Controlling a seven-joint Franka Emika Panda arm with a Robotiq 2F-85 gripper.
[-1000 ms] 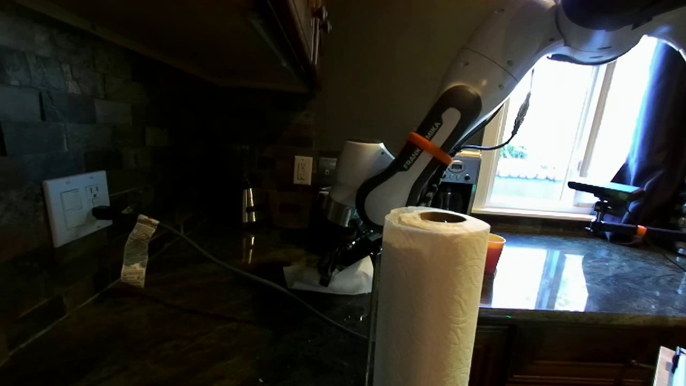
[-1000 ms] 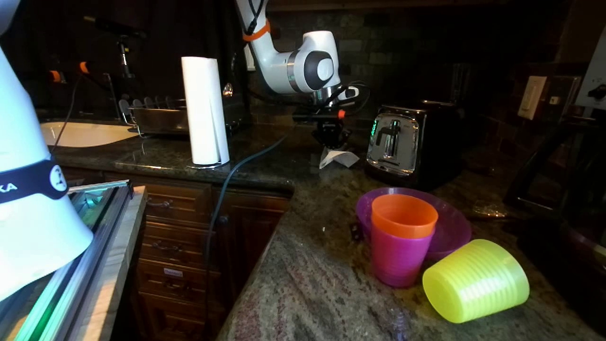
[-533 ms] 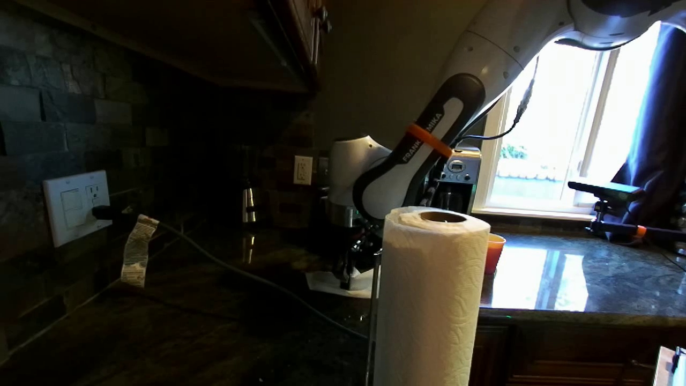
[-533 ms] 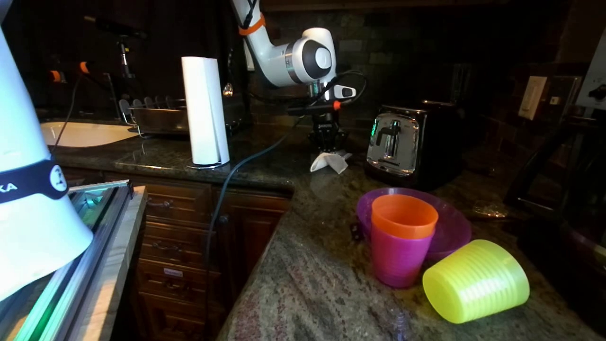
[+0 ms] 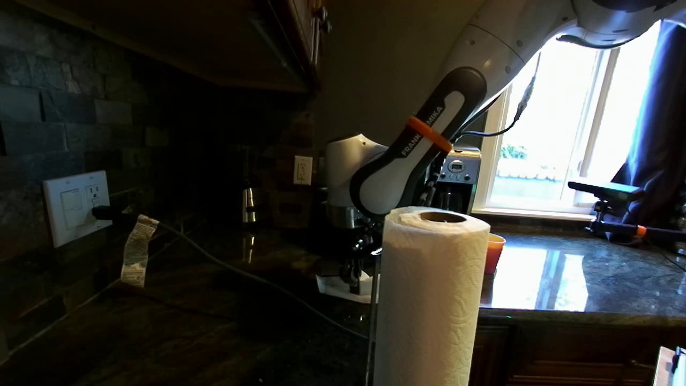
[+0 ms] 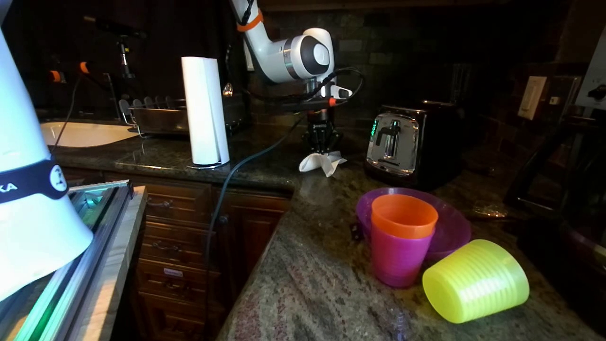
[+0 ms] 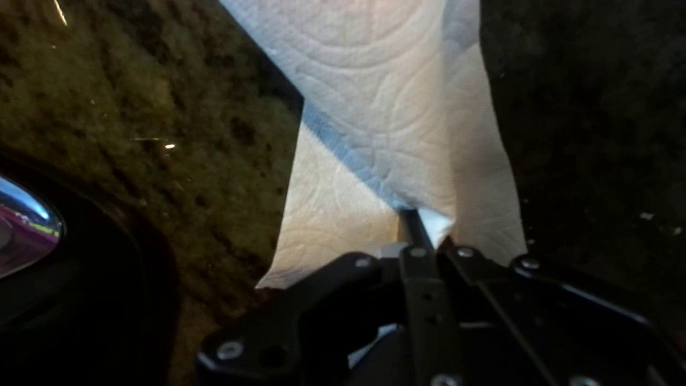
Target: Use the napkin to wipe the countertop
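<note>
The white napkin (image 7: 370,107) is a folded, embossed paper sheet. It lies creased and partly raised on the dark speckled granite countertop (image 6: 307,265). It shows in both exterior views (image 5: 333,286) (image 6: 312,162). My gripper (image 7: 426,230) points down with its fingers closed on a pinched fold of the napkin. The gripper also shows above the napkin in an exterior view (image 6: 323,150). The fingertips are partly covered by the napkin. In an exterior view the paper towel roll (image 5: 431,300) hides the napkin's right end.
A black and chrome toaster (image 6: 393,142) stands beside the napkin. A purple bowl (image 6: 454,232), stacked orange and pink cups (image 6: 402,251) and a tipped yellow cup (image 6: 476,282) stand nearer that camera. A cord (image 6: 251,156) crosses the counter. Small pale crumbs (image 7: 647,216) lie beside the napkin.
My gripper has slid the napkin over the counter, away from the toaster and a little toward the counter's inner corner. The gripper has turned from tilted to more upright.
</note>
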